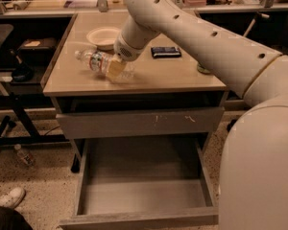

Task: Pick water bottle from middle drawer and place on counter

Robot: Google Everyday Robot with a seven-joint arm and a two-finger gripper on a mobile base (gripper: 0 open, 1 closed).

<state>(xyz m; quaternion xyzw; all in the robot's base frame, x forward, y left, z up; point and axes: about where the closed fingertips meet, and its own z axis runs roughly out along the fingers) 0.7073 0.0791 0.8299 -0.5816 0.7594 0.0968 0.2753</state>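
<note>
Currently, the gripper (116, 69) sits at 9 o'clock from the centre of the counter (182, 78), fingers opening at the water bottle (97, 61). The water bottle lies on its side there, cap toward 10 o'clock. The middle drawer (144, 190) stands open at 6 o'clock.

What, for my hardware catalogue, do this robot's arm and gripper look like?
The arm is a thick, smooth, cream-white tube with rounded joints and a row of small dark round holes along its side. No loose cables or markings show. It narrows to a rounded wrist. The gripper, above the glossy beige counter beside the clear plastic water bottle, looks pale yellowish-tan.
</note>
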